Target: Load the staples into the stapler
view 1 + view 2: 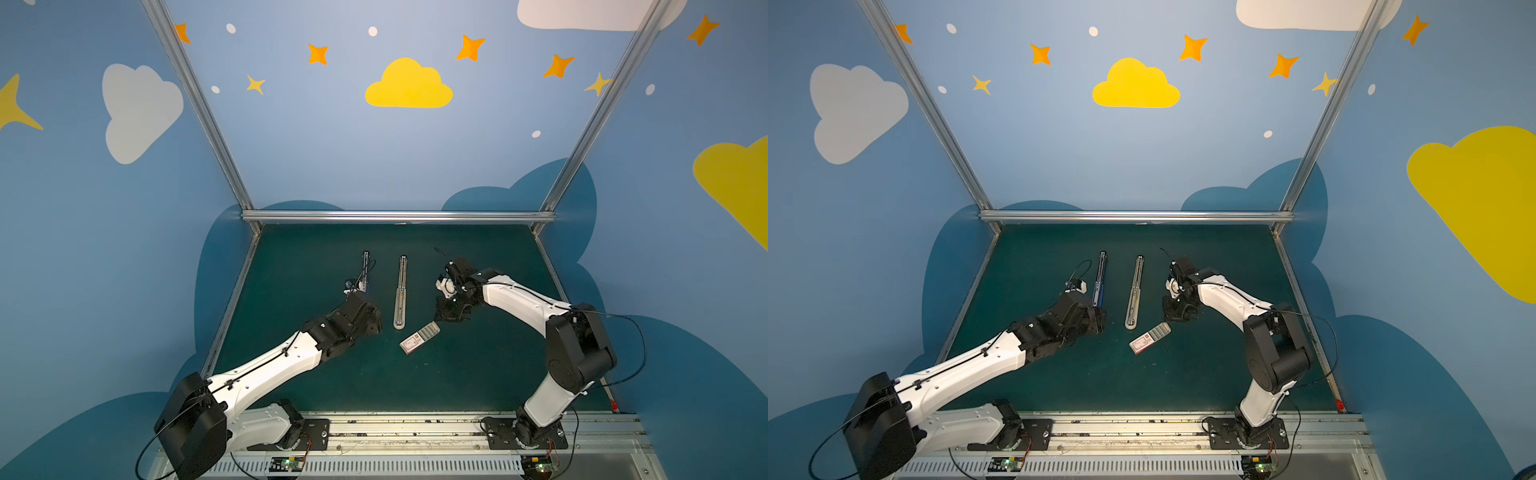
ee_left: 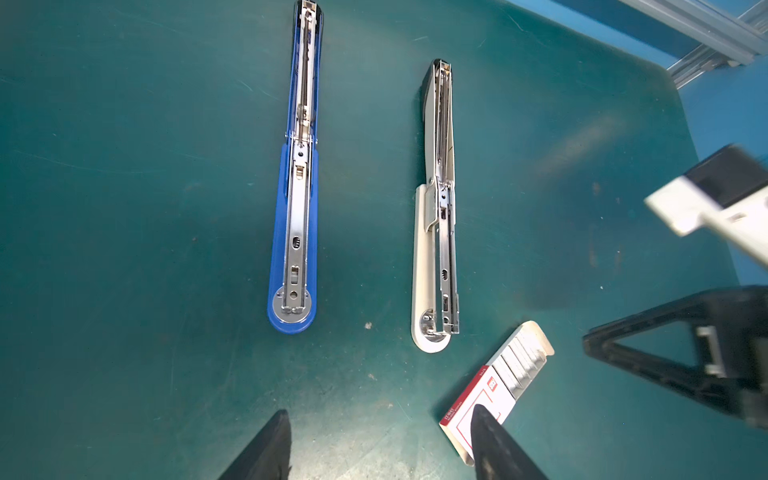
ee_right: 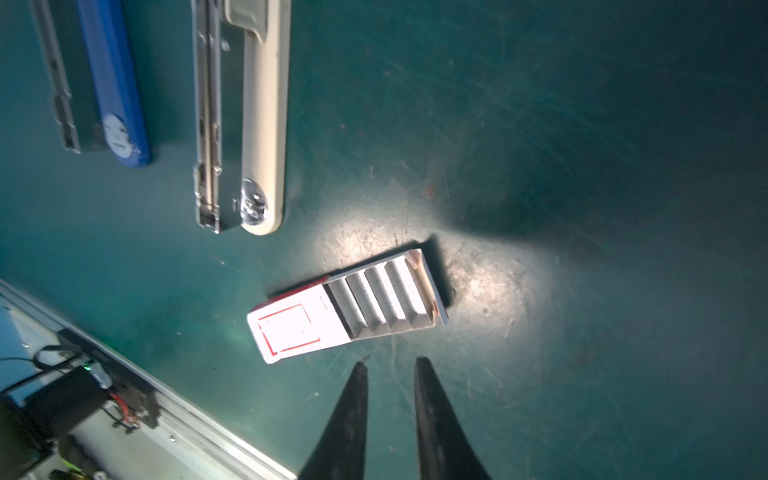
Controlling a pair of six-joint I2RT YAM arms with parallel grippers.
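A blue stapler and a white stapler lie folded open, side by side, mid-way across the table. The left jaws gape empty; the right jaws are narrowly apart, also empty. The staples sit in a half-open box near the white stapler's front end.

The right wrist view shows the blue stapler blurred and cut off at the edge.
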